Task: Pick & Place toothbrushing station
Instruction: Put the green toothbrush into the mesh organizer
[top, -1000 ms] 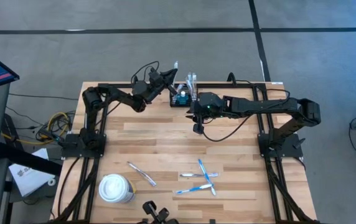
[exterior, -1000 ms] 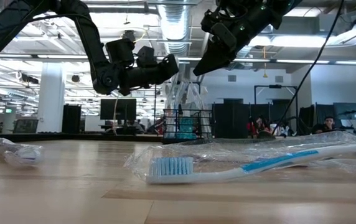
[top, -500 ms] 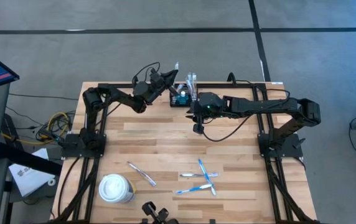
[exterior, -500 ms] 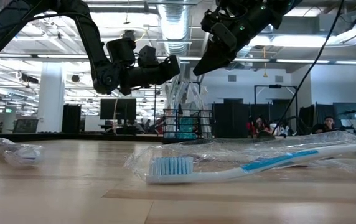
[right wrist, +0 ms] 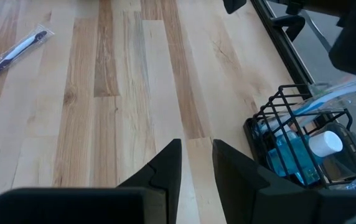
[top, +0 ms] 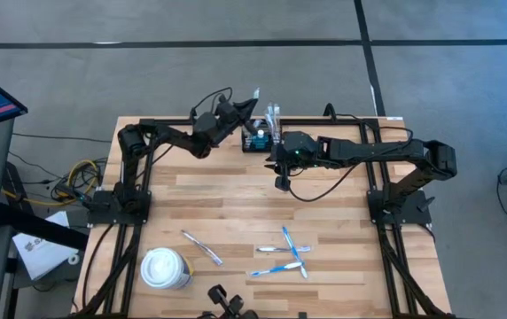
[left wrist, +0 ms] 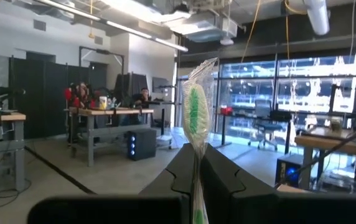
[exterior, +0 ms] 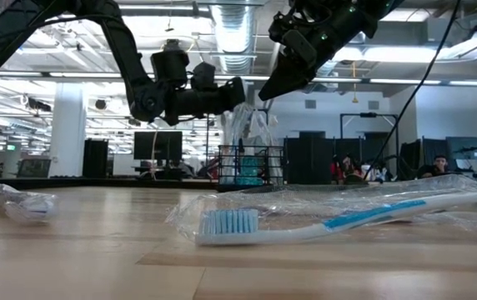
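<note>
Room: open workshop with desks, monitors and ceiling ducts beyond the wooden tabletop (top: 236, 190).
Near edge: white lidded cup (top: 165, 268) by the near left corner; a wrapped brush (top: 202, 247) beside it; crossed blue toothbrushes (top: 286, 254) in clear wrap right of centre.
Change: the left gripper (top: 246, 106) has moved slightly toward the far edge and closer to the organiser since half a second ago; the right arm and all loose items have stayed put.
Left fingers: pressed onto a wrapped green-bristled toothbrush (left wrist: 196, 118), which stands upright between them.
Right gripper (right wrist: 195, 163): hanging over bare wood just beside the organiser, fingers a little apart, pinching nothing.
Toothbrushing station (top: 259, 139): black wire box at the middle of the far edge, holding a blue item and plastic-wrapped pieces.
Hard to make out: the station's compartments are masked by wrap; the brush handle is hidden between the left fingers.
</note>
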